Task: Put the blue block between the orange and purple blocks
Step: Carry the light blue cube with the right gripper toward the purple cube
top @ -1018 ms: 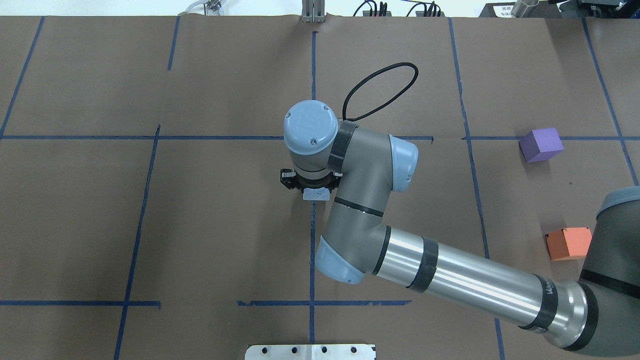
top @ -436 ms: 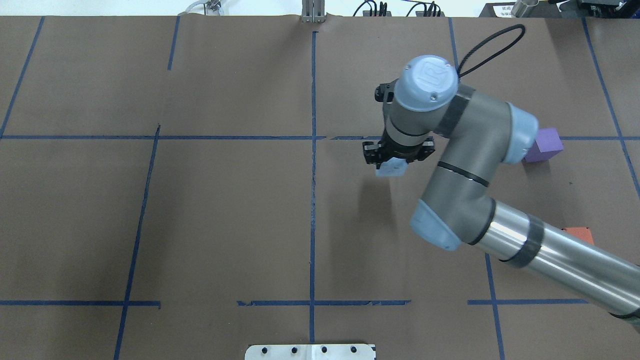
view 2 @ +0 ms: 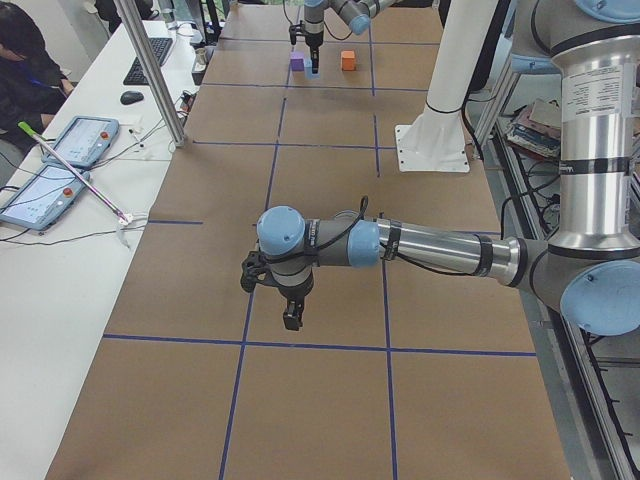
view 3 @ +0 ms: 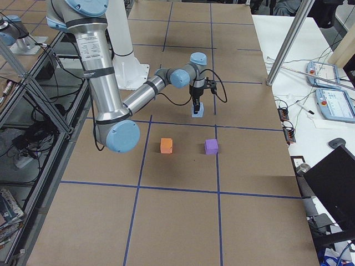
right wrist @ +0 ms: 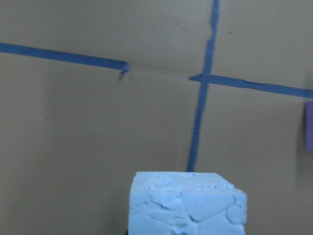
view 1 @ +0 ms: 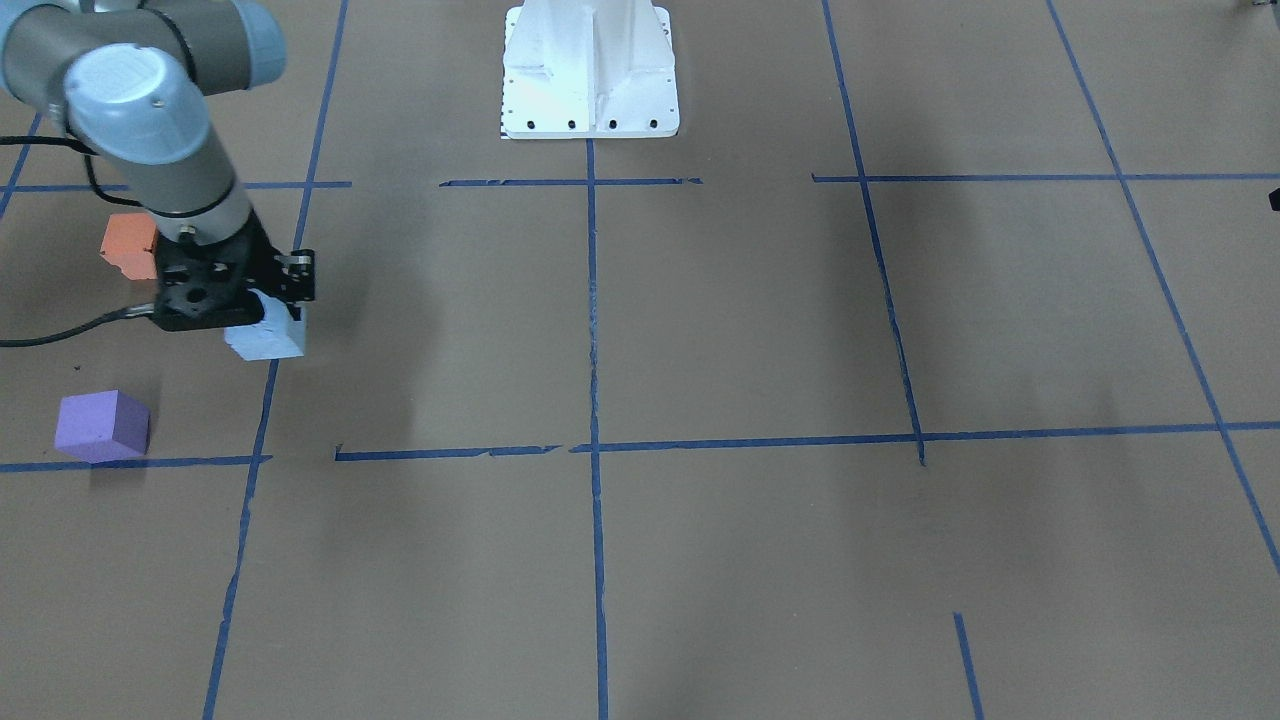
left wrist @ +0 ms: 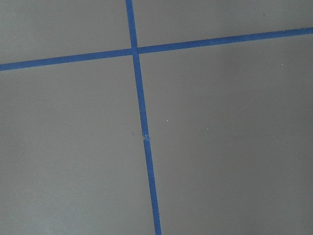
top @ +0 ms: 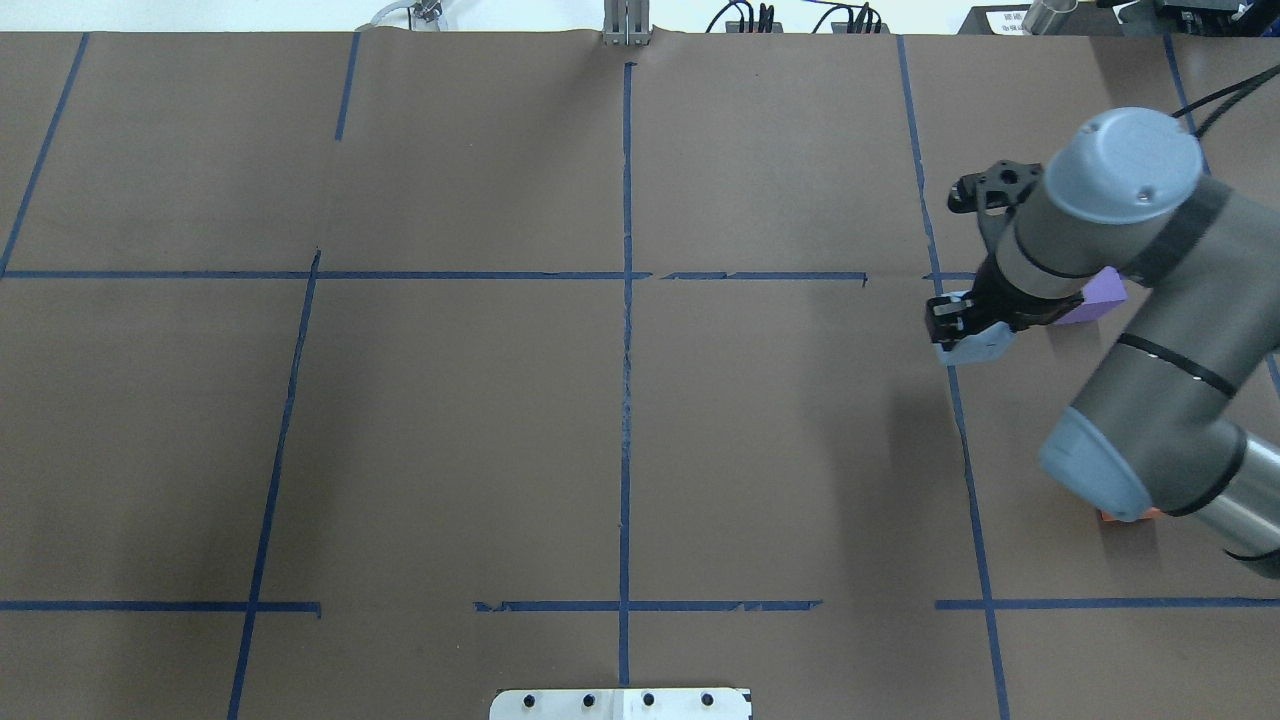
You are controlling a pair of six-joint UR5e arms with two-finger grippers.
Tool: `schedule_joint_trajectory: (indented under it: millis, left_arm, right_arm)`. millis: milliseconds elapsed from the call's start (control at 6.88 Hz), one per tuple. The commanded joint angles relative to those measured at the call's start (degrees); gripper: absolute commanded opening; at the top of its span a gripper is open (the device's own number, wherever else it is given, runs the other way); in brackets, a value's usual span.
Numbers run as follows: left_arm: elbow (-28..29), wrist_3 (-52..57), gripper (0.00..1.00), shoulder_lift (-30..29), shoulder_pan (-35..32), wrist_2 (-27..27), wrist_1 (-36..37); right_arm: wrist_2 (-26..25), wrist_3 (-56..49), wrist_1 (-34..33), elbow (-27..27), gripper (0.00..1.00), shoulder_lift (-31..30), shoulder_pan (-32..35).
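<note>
The blue block [view 1: 265, 338] is gripped from above by the right gripper [view 1: 255, 318]; in the front-facing view the orange block [view 1: 128, 245] lies at its 10 o'clock and the purple block [view 1: 102, 425] at its 8 o'clock, both apart from it; swung in low, it could shove 1 of the 2 aside; overhead the right arm [top: 1160, 370] hides most of the orange block, which the right-side view shows whole; whether the left gripper [view 2: 291, 318] is clenched I cannot tell.

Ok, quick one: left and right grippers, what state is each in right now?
Right gripper: closed, holding the blue block.
Left gripper: cannot be told; it shows only in the left side view.
</note>
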Motion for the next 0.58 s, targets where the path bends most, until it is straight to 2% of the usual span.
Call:
schedule_joint_trajectory:
  millis: [0, 145, 291, 436]
  left_arm:
    - [-0.1, -0.1, 1.0, 0.0, 0.0, 0.0, 0.0]
    - [0.0, -0.1, 1.0, 0.0, 0.0, 0.0, 0.0]
    - [0.0, -0.1, 1.0, 0.0, 0.0, 0.0, 0.0]
    - [0.0, -0.1, 1.0, 0.0, 0.0, 0.0, 0.0]
  right_arm:
    - [2.5, -4.7, 1.9, 3.2, 0.51, -8.6, 4.6]
    - [2.8, -4.4, 10.1, 2.4, 0.51, -13.3, 4.6]
    - [4.2, -4.3, 13.5, 1.5, 0.51, -15.7, 5.2]
    - [4.7, -4.1, 13.5, 1.0, 0.51, -16.0, 5.2]
